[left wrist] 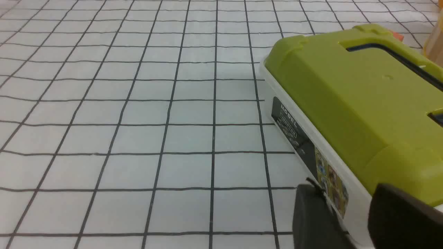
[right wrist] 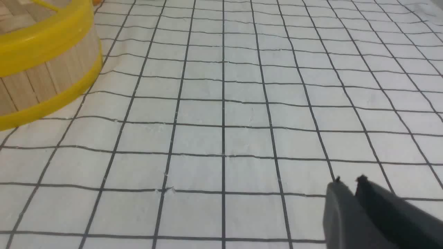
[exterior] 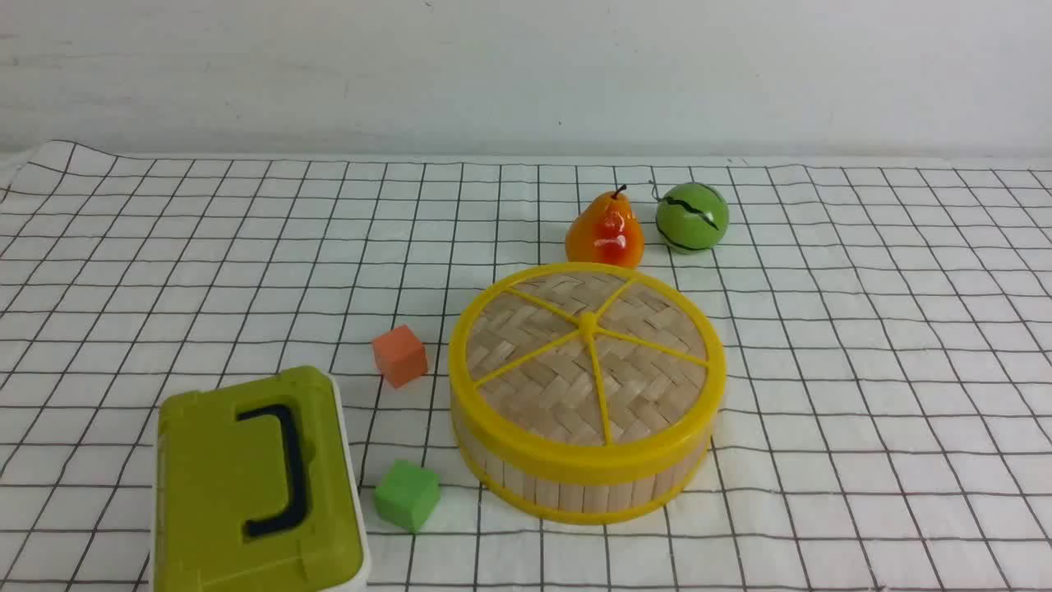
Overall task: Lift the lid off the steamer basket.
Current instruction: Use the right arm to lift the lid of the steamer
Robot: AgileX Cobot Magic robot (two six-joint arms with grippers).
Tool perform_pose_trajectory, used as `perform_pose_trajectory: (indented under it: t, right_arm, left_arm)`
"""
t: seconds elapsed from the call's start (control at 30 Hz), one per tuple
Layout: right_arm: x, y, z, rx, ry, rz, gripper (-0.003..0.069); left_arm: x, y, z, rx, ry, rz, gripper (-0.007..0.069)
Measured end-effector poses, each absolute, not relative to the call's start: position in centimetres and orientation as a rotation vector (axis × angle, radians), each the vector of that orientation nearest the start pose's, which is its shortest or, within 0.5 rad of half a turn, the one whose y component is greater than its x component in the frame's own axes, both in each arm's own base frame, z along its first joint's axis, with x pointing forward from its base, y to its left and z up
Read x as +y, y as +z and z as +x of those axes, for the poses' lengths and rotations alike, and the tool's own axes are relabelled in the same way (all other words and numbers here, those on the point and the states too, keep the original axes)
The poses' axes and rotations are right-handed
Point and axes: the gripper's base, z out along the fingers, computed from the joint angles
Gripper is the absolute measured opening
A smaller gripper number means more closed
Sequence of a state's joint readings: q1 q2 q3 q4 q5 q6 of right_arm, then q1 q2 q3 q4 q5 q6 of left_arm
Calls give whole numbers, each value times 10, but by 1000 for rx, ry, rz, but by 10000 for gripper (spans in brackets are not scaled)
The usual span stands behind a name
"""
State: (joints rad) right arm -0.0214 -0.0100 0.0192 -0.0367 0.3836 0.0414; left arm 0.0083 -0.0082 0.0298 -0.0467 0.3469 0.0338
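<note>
Nearest us, at the near left of the cloth-covered surface (exterior: 863, 370), sits an olive-green rectangular plastic box (exterior: 255, 485) with a dark handle. Our left hand (left wrist: 346, 193) hovers just beside its white side, fingers apart and empty. The flat round woven-bamboo lid (exterior: 588, 353), with a yellow rim and spokes, rests on the round bamboo-slat steamer basket (exterior: 575, 493) mid-surface. Our right hand (right wrist: 349, 180), closed on nothing, hangs over bare cloth, well apart from the basket's wall.
</note>
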Motion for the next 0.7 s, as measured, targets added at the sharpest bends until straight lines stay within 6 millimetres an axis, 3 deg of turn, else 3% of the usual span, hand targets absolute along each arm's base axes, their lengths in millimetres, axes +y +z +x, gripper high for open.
perform_pose_trajectory:
  t: [0.7]
  right_arm:
    - [-2, 173, 52, 1876, -23, 36, 91]
  left_arm:
    - [-1, 172, 53, 1852, -16, -6, 239]
